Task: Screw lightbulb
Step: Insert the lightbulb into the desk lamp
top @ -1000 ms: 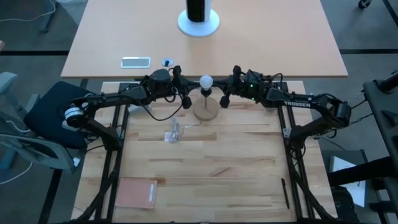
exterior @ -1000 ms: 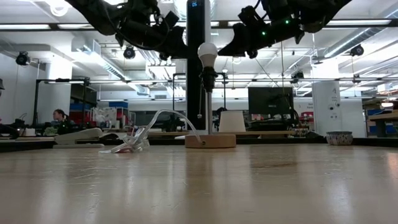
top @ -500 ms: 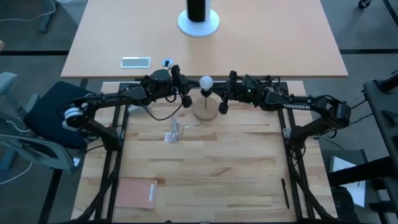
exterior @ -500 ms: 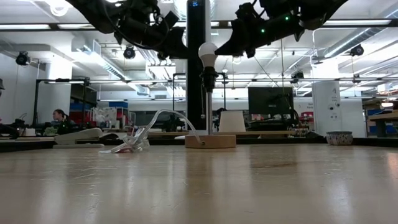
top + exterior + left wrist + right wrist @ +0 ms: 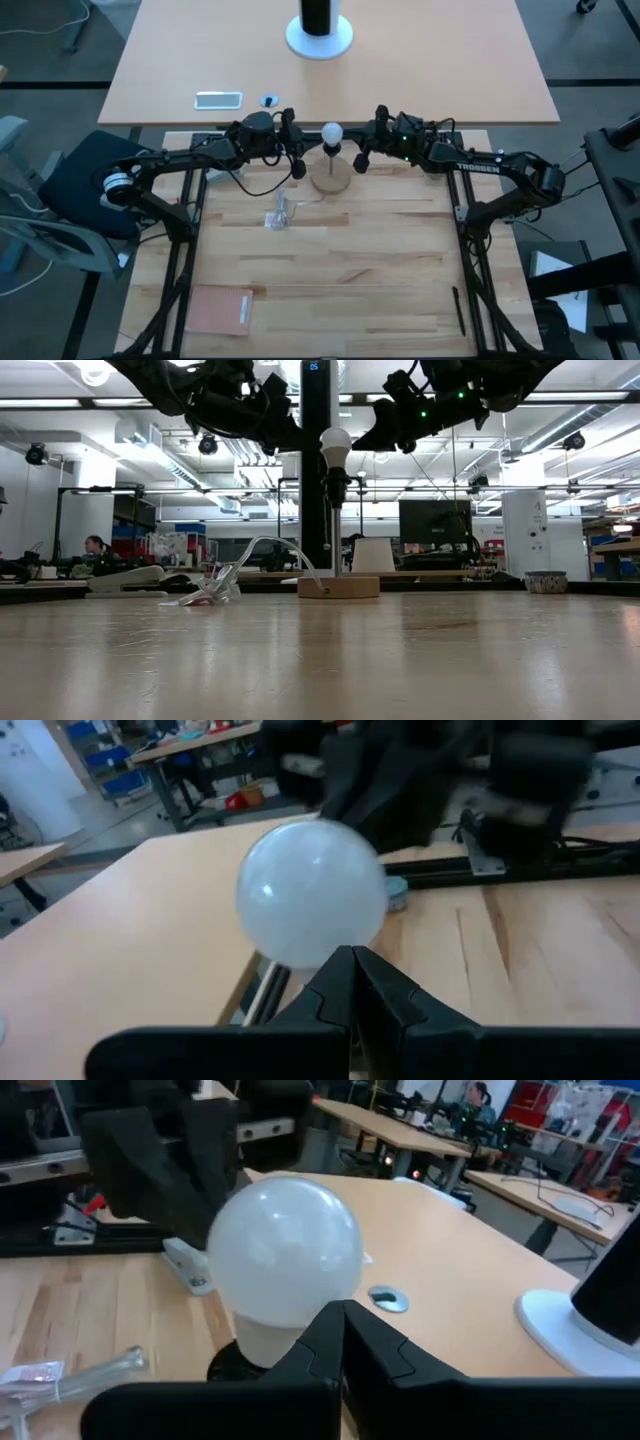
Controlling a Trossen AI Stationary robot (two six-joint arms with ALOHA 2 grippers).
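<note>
A wooden table seen from above, with two dark robot arms reaching in from either side toward a small lamp stand at the far middle of the work surface. The lightbulb (image 5: pixel 331 131) sits upright on top of the black socket stem (image 5: pixel 335 488), which rises from a round wooden base (image 5: pixel 332 178). No gap shows between bulb and socket in the level view, so the bulb looks seated; how tightly it is screwed cannot be told.

The left gripper (image 5: pixel 297 165) hangs just beside the bulb on one side, its jaws closed on nothing. The right gripper (image 5: pixel 361 162) hangs just beside it on the other side, its jaws also closed and empty. Each wrist camera looks past its own shut fingertips straight at the white globe, with both touching it.

The step in hand appears to be the turning of the bulb, or a check that it is done. To turn it further, one gripper would need to open, close around the globe and rotate, while the base is kept from sliding.

Room is tight: the two grippers face each other across the bulb and could collide. The stand is near the table's far edge (image 5: pixel 330 129). A clear plastic wrapper (image 5: pixel 279 214) lies nearer the middle, apart from the stand, with open wood beyond it.
</note>
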